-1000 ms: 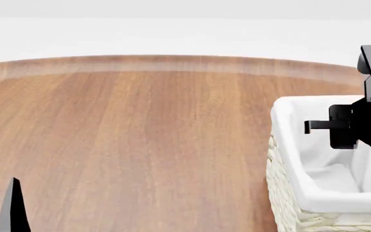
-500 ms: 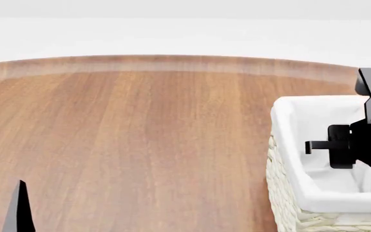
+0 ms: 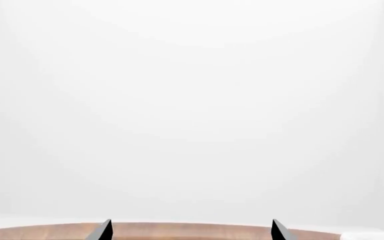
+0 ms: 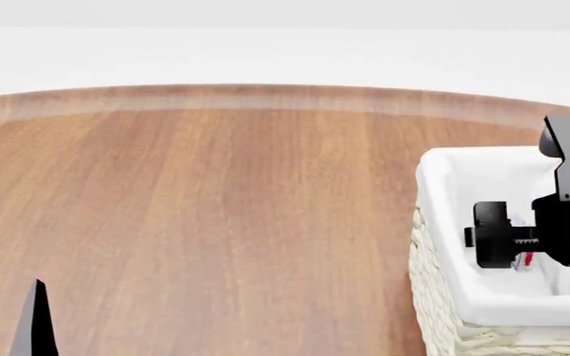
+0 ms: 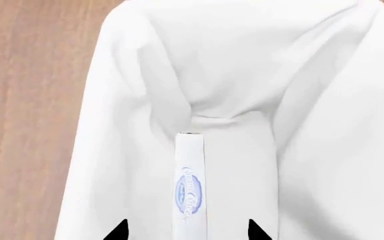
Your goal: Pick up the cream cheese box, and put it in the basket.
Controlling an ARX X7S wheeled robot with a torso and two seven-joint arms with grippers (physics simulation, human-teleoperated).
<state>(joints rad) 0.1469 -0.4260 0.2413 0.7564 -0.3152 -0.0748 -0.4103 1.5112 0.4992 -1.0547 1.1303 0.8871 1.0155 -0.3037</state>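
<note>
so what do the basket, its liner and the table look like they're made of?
Basket: cream woven wicker, going by the braided outer wall. Liner: matte white cloth, with soft folds draped over the rim. Table: wood or wood-look laminate, brown streaked grain with a satin sheen; a render cannot settle which.

One basket (image 4: 444,245), one cream cheese box (image 5: 190,190) — two grippers, one table (image 4: 216,222).

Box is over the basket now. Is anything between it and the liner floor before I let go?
Nothing visible. In the right wrist view the cream cheese box hangs edge-on between the right end effector tips, with only bare white liner of the basket beneath. The head view shows that end effector inside the rim.
</note>
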